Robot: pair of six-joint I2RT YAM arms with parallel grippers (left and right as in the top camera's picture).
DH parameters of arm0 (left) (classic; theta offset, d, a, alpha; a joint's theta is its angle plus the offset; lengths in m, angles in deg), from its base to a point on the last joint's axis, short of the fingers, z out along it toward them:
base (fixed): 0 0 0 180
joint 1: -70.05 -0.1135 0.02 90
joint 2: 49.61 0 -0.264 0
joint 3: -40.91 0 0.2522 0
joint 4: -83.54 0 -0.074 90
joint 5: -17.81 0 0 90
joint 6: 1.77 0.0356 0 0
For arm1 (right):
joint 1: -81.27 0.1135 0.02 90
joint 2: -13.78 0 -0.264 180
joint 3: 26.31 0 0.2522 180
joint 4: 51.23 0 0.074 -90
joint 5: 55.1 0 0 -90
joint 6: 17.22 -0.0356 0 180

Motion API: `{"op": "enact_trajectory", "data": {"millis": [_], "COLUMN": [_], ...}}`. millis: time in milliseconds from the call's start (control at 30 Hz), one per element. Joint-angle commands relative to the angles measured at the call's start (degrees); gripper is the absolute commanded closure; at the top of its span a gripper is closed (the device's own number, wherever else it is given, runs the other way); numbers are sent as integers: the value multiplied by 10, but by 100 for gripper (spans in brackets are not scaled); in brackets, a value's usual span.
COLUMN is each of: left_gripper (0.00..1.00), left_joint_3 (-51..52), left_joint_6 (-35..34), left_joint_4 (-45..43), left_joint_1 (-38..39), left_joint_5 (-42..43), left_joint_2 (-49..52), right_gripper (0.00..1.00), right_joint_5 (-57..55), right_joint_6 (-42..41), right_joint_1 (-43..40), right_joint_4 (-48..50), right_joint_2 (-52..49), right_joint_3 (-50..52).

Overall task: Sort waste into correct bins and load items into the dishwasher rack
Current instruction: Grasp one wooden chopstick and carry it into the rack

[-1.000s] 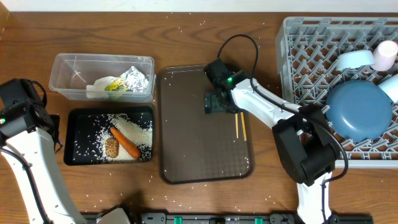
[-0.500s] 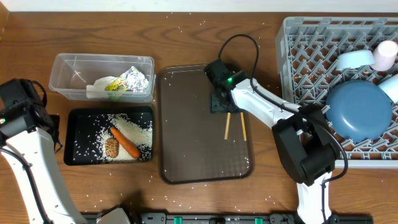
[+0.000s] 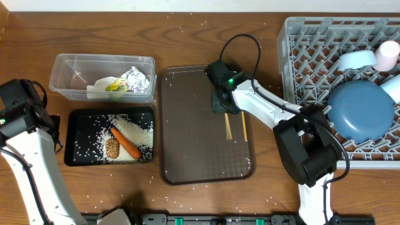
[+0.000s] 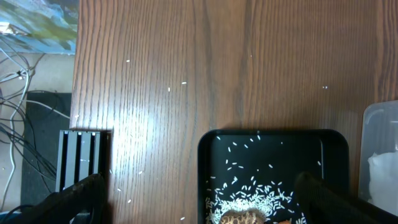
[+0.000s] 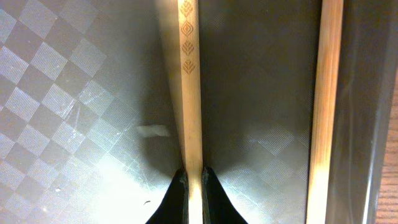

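The right jaws were pinched around the middle of one chopstick [image 5: 189, 93] on the brown tray [image 3: 187, 137], and its twin [image 5: 323, 93] lay loose just beside. A slow, level lift toward the rack [image 3: 300, 44] at right seemed wise. The left jaws gaped empty.

Right gripper [image 5: 193, 186] pinched (left gripper [image 4: 199, 191] wide)

The dishwasher rack [image 3: 312, 47] is running off the overhead view's right edge. The left wrist view is cropping the black tray [image 4: 273, 158] at the bottom and the clear container [image 4: 380, 130] at the right. Both chopsticks [image 5: 189, 93] are running past the right wrist view's top and bottom edges
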Motion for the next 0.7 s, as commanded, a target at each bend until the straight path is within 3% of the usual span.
{"op": "enact_trajectory", "data": {"millis": [0, 367, 667], "left_gripper": [2, 2, 2], "left_joint_3": [1, 1, 1], "left_joint_6": [-3, -3, -3], "left_joint_4": [2, 2, 2], "left_joint_1": [-3, -3, -3], "left_joint_5": [-3, -3, -3], "left_joint_2": [-1, -1, -1], "right_gripper": [99, 99, 99], "right_joint_5": [-9, 6, -34], "right_joint_6": [-2, 4, 134], "right_joint_1": [3, -3, -66], "right_joint_4": [-14, -50, -63], "right_joint_2": [-7, 62, 257], "right_joint_3": [15, 11, 10]}}
